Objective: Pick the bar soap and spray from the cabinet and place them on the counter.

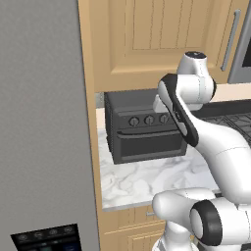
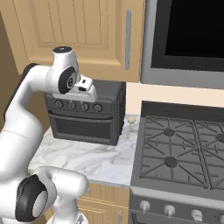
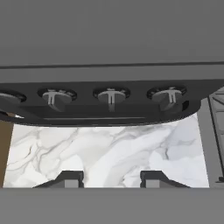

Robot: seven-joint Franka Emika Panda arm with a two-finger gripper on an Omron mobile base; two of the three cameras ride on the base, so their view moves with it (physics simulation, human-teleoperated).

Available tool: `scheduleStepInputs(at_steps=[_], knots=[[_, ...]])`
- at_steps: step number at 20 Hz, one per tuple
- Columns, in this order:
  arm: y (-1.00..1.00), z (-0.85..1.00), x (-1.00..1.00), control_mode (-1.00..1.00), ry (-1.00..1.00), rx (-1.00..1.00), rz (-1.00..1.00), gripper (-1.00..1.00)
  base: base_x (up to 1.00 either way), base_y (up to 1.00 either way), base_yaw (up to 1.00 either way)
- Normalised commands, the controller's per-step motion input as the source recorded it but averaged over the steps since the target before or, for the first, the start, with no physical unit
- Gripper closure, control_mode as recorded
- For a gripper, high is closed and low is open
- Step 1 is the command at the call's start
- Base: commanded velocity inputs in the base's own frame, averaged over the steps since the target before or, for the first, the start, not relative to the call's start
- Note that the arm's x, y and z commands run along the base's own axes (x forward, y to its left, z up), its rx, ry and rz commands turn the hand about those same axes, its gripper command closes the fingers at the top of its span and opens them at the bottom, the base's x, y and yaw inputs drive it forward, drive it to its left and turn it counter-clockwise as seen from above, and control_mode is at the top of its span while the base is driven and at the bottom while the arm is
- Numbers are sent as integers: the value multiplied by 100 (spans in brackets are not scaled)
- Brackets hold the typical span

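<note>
The cabinet [image 1: 147, 39] [image 2: 78, 30] hangs above the counter, its grooved door closed and its grey bar handle [image 1: 230, 39] [image 2: 128, 39] on the right edge. The bar soap and the spray are hidden. The white marble counter [image 1: 147, 181] [image 2: 87, 157] [image 3: 109, 153] lies below. My gripper [image 3: 111, 179] hovers over the counter in front of a dark toaster oven, below the cabinet. It points down at the marble. The fingertips [image 3: 70, 178] stand apart with nothing between them.
A dark toaster oven [image 1: 142, 127] [image 2: 87, 113] with knobs [image 3: 110, 95] stands at the back of the counter. A grey fridge [image 1: 44, 122] walls the left side. The stove [image 2: 183, 153] lies to the right, with a microwave [image 2: 188, 35] above. A small pale object [image 2: 130, 122] lies beside the oven.
</note>
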Motion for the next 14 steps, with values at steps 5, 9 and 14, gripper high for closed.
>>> scheduleStepInputs(at_steps=[5,9,14], knots=[[0,0,-12,-100,-3,1,0,-100,0,0,0],[-18,0,-22,-100,-9,3,-2,-100,0,0,0],[-30,9,-22,-100,-14,3,0,-100,0,0,0]])
